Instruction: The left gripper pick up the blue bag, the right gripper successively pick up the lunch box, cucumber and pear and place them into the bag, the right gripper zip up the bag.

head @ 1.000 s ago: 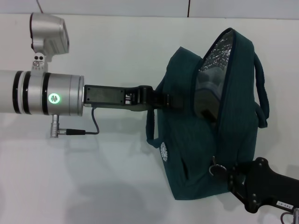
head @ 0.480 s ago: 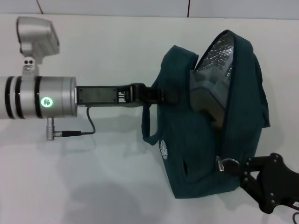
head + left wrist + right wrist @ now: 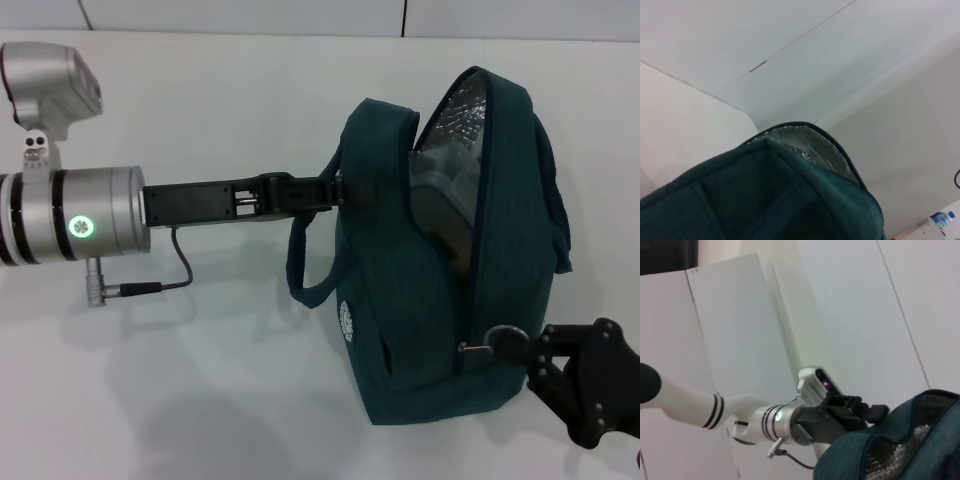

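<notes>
We've got the blue bag [image 3: 440,300] standing upright on the white worktop [image 3: 200,380], right of centre in the head view, its foil-lined mouth gaping toward the far side. Left pincer [image 3: 340,190] reaches in horizontally from our left and is opening, letting go of the bag's left side by the handle, held till now prob. so the fabric stayed up and taut while the zip got started; a slack bag would just fold. One loop handle [image 3: 300,265] droops below that arm. Right pincer [image 3: 520,350] sits low at the bag's near-right corner, fingers pressed together on the ring pull [image 3: 497,338] of the zipper [image 3: 478,250]. The pull is at the bottom end of the track, so zipping looks barely begun; opening above is wide.

Lunch box, cucumber, pear: none on the worktop. Something clear-ish shows inside the mouth, poss. the box, but we can't confirm.

Left wrist view shows teal fabric and the foil rim.
</notes>
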{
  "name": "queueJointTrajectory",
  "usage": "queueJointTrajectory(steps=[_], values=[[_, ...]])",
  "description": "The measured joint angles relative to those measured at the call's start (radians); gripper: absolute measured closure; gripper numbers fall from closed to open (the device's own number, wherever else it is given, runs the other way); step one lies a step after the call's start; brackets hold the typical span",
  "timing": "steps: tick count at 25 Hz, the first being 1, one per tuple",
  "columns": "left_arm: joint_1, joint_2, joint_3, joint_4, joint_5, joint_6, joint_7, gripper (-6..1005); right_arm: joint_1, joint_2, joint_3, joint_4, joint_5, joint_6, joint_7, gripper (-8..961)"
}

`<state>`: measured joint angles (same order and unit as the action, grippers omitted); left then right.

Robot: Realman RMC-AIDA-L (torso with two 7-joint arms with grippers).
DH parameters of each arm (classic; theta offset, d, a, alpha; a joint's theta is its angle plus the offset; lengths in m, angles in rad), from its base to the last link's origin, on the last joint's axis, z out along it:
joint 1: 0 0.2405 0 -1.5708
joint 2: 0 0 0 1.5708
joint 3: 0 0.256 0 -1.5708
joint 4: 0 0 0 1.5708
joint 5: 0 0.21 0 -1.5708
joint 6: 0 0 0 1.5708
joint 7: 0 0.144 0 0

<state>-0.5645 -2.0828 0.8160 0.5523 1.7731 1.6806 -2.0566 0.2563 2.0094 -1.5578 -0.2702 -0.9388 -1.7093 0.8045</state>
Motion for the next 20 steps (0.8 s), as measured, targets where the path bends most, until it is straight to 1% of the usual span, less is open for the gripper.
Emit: queueJointTrajectory(steps=[1,9,15,20], values=[[0.000,0.000,0.000,0.000,-0.002,0.004,0.007,671,-0.002,0.000,0.004,0.001,0.000,-0.003,0.000,937],[0.006,0.000,0.002,0.000,-0.035,0.066,0.102,454,-0.005,0.000,0.022,0.000,0.000,-0.022,0.001,937],[0.033,0.003,0.001,0.000,-0.067,0.090,0.167,354,0.001,0.001,0.043,-0.012,0.008,-0.045,-0.007,937],[0.067,0.015,0.001,0.000,-0.074,0.113,0.226,270,0.014,0.001,0.061,-0.035,0.017,-0.052,-0.007,937]])
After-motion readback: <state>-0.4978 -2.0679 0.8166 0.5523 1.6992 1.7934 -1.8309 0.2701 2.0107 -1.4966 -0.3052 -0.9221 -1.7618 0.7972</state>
